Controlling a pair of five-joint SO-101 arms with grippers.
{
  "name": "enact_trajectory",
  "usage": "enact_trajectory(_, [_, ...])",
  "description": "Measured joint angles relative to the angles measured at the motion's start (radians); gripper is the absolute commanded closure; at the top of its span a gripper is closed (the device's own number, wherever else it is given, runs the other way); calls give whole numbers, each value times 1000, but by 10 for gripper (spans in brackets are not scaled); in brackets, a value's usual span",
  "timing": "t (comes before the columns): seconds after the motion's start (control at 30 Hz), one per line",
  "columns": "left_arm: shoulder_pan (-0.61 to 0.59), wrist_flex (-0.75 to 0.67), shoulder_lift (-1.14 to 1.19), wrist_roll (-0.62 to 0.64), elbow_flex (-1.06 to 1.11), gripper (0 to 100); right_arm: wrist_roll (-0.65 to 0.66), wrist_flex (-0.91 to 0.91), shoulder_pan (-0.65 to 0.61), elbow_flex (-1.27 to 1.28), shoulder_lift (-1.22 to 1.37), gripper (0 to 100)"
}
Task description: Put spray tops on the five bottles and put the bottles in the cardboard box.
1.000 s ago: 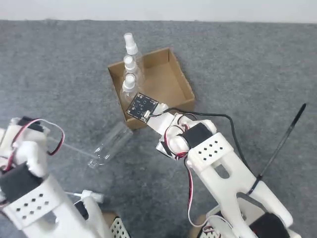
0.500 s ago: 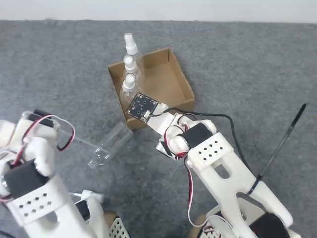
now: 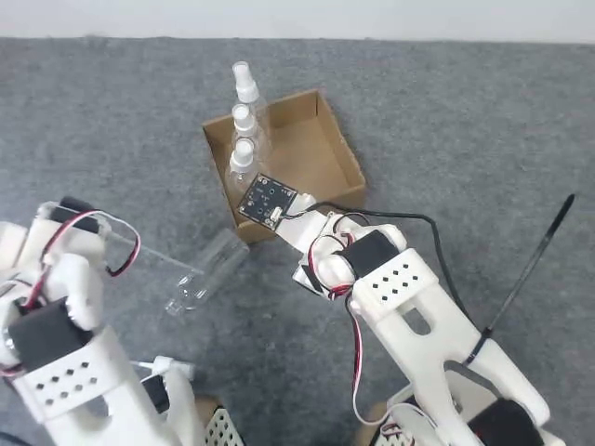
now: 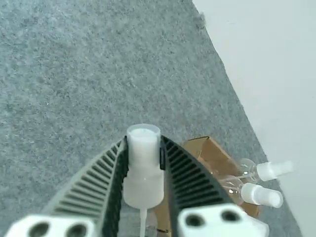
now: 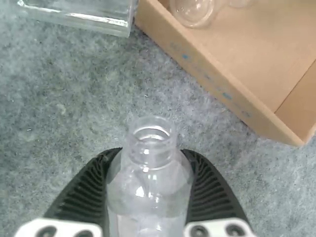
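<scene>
Right wrist view: the right jaws are clamped on a clear plastic bottle [image 5: 148,173], its long axis lying along them and its open neck aimed toward the brown cardboard box [image 5: 212,91] just beyond. The left jaws grip a white plastic spray top [image 4: 143,168] well apart from that neck across the grey bench [image 5: 54,103], so the left arm likely has to carry it over.
</scene>
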Motion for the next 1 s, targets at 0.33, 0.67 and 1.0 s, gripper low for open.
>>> enact_trajectory(0.33, [91,-84,-259,18,63,989,-35,0,0,48,-158,992])
enact_trajectory(0.67, [100,-293,-463,71,322,989,-35,-20,0,81,-180,992])
enact_trajectory(1.0, [100,-336,-617,78,439,989,-81,-48,0,84,-181,992])
